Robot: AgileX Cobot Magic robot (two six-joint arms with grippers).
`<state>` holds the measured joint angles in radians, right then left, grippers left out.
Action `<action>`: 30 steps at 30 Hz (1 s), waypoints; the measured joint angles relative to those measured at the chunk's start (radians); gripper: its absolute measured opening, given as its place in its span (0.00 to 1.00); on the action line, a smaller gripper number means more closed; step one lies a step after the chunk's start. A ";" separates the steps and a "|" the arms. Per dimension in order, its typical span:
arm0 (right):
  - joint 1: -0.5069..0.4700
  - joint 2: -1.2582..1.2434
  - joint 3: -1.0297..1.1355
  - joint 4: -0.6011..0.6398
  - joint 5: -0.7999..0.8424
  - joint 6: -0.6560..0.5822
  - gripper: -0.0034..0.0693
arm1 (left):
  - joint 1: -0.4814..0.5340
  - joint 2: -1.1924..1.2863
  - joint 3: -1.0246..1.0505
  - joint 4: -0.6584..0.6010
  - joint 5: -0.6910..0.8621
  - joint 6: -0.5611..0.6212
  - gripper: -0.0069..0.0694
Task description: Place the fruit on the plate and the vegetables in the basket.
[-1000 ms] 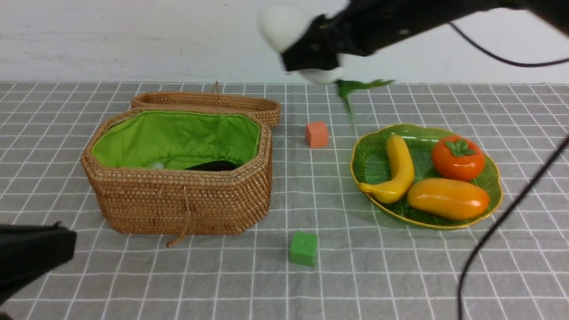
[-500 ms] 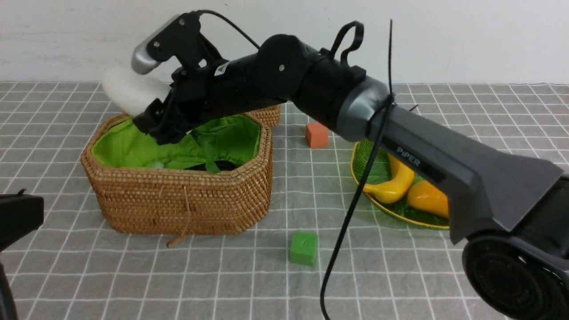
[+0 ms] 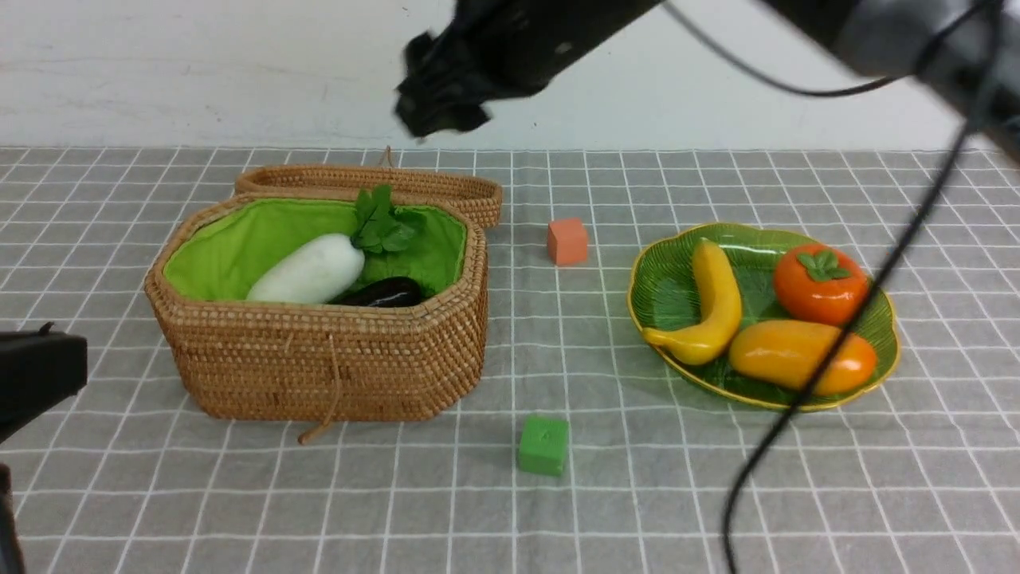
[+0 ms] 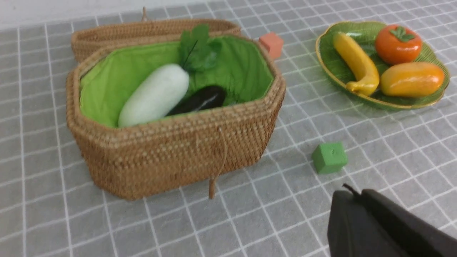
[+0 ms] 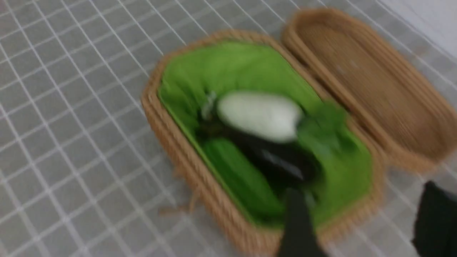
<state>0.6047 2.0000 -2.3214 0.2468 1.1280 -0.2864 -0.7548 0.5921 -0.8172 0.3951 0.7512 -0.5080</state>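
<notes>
A staged test bench — grid-checked grey tablecloth point(image 3: 685, 478), bare white wall point(image 3: 199, 72), glossy toy produce.

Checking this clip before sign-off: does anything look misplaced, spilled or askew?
Nothing stands out. The radish, eggplant and gourd are in the basket; the banana, mango and persimmon lie on the plate. Two cubes sit loose on the cloth.

Black right arm point(image 3: 510, 48) – grey joint, thin black cable point(image 3: 805, 383)

no readable text, no labels, no brands, no numbers
</notes>
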 joint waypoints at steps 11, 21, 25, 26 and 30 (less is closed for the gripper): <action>-0.077 -0.473 0.322 -0.200 0.131 0.241 0.03 | 0.000 -0.166 0.160 -0.284 -0.203 0.202 0.07; -0.076 -1.066 1.147 -0.230 0.138 0.578 0.03 | 0.000 -0.460 0.553 -0.374 -0.572 0.224 0.07; -0.076 -1.246 1.364 -0.228 0.123 0.695 0.04 | 0.000 -0.470 0.611 -0.356 -0.619 0.224 0.07; -0.076 -1.282 1.399 -0.228 0.117 0.713 0.04 | 0.000 -0.470 0.621 -0.355 -0.620 0.224 0.07; -0.076 -1.443 1.544 -0.241 0.018 0.766 0.04 | 0.000 -0.470 0.659 -0.353 -0.595 0.224 0.07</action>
<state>0.5285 0.5572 -0.7777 0.0060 1.1460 0.4801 -0.7548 0.1223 -0.1578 0.0423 0.1565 -0.2836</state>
